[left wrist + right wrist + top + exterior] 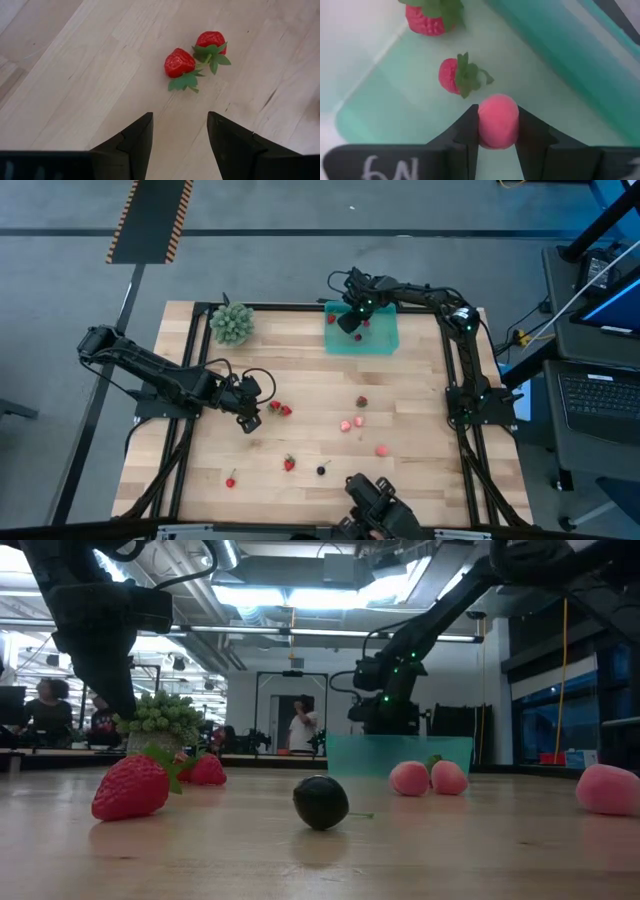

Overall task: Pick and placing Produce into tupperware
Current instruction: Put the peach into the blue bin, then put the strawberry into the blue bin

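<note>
The teal tupperware stands at the table's far edge, right of middle. My right gripper hangs over its left part, shut on a pink fruit piece. Three strawberries lie on the tray's floor. My left gripper stands open at the table's left, its fingers just short of two strawberries lying on the wood. More produce lies scattered on the near half: strawberries, pink pieces, a dark berry. My right gripper pinches the pink fruit piece by its two opposite sides between its two fingers. The fingers come from above, pointing steeply down into the tray. The piece sits between them just above the tray's floor; whether it touches the floor I cannot tell.
A bushy green leafy clump sits at the far left corner of the table. A dark camera mount stands at the near edge. People show in the room beyond the table in the low view. Bare wood lies between the tray and the scattered fruit.
</note>
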Motion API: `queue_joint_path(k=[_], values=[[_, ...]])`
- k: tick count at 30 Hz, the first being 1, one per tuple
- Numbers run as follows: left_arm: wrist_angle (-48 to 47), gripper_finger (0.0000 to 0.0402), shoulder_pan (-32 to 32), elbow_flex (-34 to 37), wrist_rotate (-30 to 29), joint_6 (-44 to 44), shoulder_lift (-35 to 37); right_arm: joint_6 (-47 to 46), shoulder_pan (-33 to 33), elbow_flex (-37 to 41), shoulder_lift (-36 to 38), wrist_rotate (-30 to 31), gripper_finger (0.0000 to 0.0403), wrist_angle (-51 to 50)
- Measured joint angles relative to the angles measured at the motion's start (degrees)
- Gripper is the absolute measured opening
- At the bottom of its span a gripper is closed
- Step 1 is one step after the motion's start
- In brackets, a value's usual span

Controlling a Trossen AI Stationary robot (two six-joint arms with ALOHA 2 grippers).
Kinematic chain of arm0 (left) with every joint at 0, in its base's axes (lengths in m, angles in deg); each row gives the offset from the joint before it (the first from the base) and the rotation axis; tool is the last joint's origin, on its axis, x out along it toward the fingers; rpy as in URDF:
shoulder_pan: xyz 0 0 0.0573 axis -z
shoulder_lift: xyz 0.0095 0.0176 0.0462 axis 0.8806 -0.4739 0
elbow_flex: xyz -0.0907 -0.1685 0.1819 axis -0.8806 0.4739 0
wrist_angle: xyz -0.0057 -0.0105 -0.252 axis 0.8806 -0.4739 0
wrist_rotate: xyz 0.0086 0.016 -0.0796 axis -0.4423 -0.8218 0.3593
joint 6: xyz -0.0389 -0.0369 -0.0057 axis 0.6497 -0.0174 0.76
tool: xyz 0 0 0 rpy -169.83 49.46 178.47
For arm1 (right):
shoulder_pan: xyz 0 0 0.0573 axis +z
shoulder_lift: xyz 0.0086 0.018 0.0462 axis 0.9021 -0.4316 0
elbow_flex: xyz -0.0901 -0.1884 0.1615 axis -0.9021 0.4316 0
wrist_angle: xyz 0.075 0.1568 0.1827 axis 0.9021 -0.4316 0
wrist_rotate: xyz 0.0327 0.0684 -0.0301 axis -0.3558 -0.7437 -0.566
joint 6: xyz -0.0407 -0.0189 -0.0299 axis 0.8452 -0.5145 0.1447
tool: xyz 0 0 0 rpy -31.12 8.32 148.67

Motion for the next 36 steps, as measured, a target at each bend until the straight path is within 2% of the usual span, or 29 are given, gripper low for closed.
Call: queue_joint_path(k=[6,13,19,23,29,36], values=[[0.0,0.0179,0.0,0.0,-1.0,0.0,0.0,0.1,0.0,0.0,0.1,0.0,0.0112,0.2],[0.0,0.0179,0.0,0.0,-1.5,0.0,0.0,0.5,0.0,-0.2,0.1,0.0,0.0182,-0.3],[0.0,0.0179,0.0,0.0,-1.5,0.0,0.0,6.7,-0.1,-6.5,1.4,2.2,0.0222,-13.7],[0.1,0.0179,0.0,0.0,-1.5,0.1,0.0,8.5,0.5,-7.5,7.3,7.1,0.0227,-14.3],[0.2,0.0179,0.0,0.0,-1.4,0.4,0.0,9.3,1.6,-7.5,20.3,7.4,0.0228,-18.7],[0.9,0.0179,0.0,0.0,-1.5,0.4,0.0,7.5,6.2,-7.6,33.8,6.9,0.0228,-23.4]])
